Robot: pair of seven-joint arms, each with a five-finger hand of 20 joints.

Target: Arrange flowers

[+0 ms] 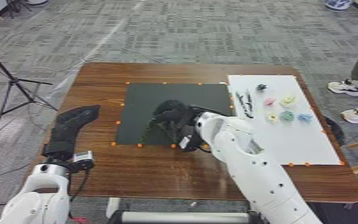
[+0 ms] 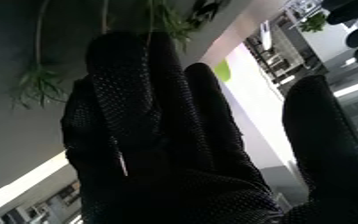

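In the head view my right hand [image 1: 170,112] is over the black board [image 1: 142,95], on top of green stems [image 1: 147,132] that stick out below its fingers. My left hand [image 1: 72,121] is open above the table's left side, its fingers bent at the knuckles. The right wrist view has my right hand [image 2: 162,130] open, with straight fingers and the thumb apart; thin stems with green leaves [image 2: 39,86] lie beyond the fingertips. On the white board [image 1: 291,145] are a pink flower [image 1: 269,101], yellow flowers [image 1: 287,101], a teal flower [image 1: 286,116], a blue flower [image 1: 305,117] and dark twigs [image 1: 245,104].
The brown table [image 1: 149,175] carries both boards, with small orange markers [image 1: 118,122] around their edges. A dark flower [image 1: 261,87] is near the white board's far edge. A black tripod [image 1: 14,80] stands on the floor at the left.
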